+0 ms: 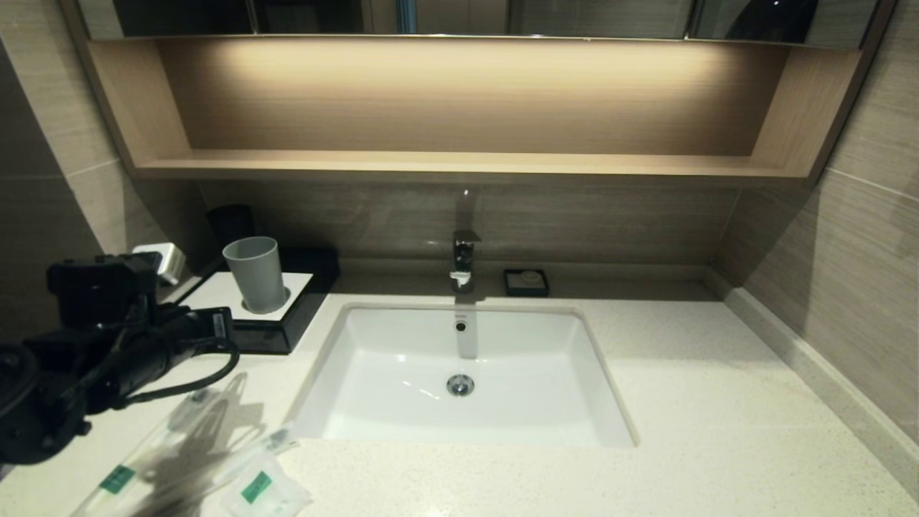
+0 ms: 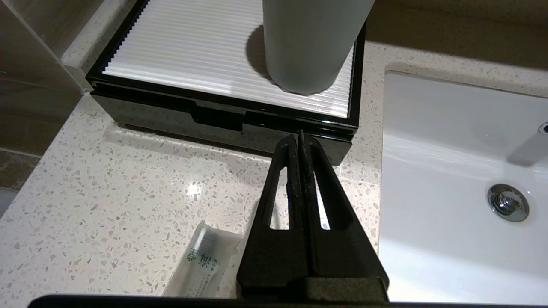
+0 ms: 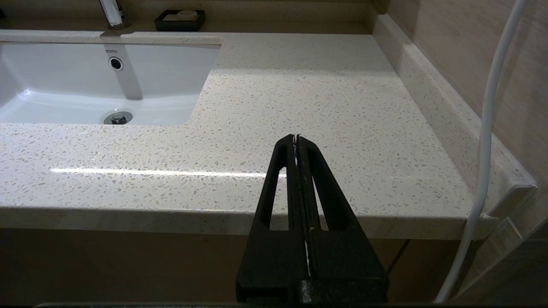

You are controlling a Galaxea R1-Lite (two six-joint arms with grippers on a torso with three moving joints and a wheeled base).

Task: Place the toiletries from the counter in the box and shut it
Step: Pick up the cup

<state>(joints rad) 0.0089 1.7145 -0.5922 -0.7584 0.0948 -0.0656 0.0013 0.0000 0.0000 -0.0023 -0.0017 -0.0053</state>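
Left gripper (image 2: 299, 137) pinched together on nothing, tips just in front of the box (image 2: 222, 115), whose drawer sits flush; grey cup (image 2: 312, 42) stands on its white panel. Toiletries (image 1: 179, 459) lie on the counter (image 1: 718, 402) in front of the box. Right gripper (image 3: 296, 139) also pressed together, empty, parked off the counter's front edge.

A hotel-style bathroom: a white sink basin (image 1: 459, 373) sunk in the speckled stone bench (image 1: 718, 402), a chrome tap (image 1: 463, 258) at twelve o'clock, wrapped toiletries (image 1: 187, 459) at seven, tiled walls (image 1: 854, 237).
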